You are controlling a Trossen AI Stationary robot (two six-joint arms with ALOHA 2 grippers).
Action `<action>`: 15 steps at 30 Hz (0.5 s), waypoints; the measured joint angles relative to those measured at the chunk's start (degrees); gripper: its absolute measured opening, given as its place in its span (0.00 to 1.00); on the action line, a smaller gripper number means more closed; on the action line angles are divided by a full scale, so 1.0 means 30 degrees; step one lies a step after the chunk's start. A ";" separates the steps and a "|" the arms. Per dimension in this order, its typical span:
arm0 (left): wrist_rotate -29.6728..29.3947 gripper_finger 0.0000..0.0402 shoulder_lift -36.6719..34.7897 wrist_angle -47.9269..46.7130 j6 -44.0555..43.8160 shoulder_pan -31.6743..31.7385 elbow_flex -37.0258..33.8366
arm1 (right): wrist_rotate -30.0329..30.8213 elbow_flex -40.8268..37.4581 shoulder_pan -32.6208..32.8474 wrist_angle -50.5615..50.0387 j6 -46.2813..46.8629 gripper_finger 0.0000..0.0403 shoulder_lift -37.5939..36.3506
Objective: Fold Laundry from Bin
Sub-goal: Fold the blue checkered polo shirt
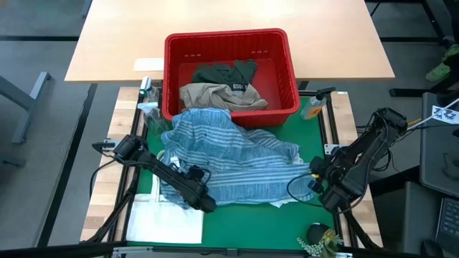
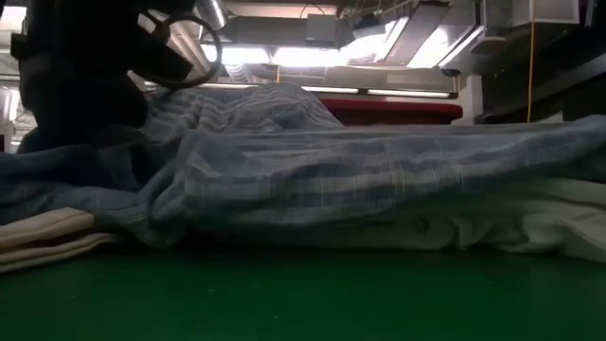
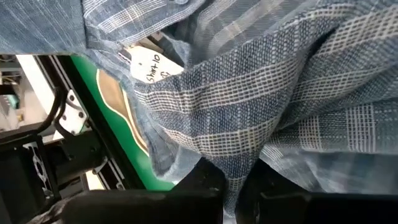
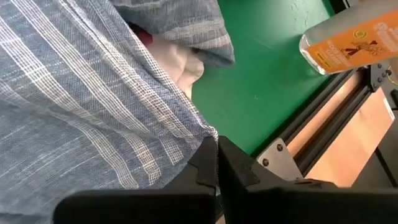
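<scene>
A blue-and-white striped shirt (image 1: 229, 161) lies spread and rumpled on the green surface (image 1: 287, 222) just in front of the red bin (image 1: 231, 75), its upper edge touching the bin's front wall. Inside the bin sit a beige garment (image 1: 219, 95) at the front and a dark green garment (image 1: 229, 73) behind it. The left pincer (image 1: 204, 203) is at the shirt's front left corner, farthest from the bin, clenched on a fold of the striped cloth (image 3: 239, 168); a white paper tag (image 3: 152, 65) hangs from the shirt close by. The right pincer (image 1: 324, 192) is at the shirt's right edge, also on the side away from the bin, its fingers (image 4: 211, 165) pressed together on the hem of the striped cloth. A white cloth (image 2: 530, 227) pokes out from under the shirt on the right. A clear bottle with an orange label (image 1: 313, 107) stands just right of the bin's front corner.
</scene>
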 joint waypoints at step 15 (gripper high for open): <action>-0.0083 0.01 -0.0404 -0.0034 0.2525 -0.0101 0.3510 | 0.0768 0.1782 0.0011 -0.0070 -0.1484 0.00 0.0000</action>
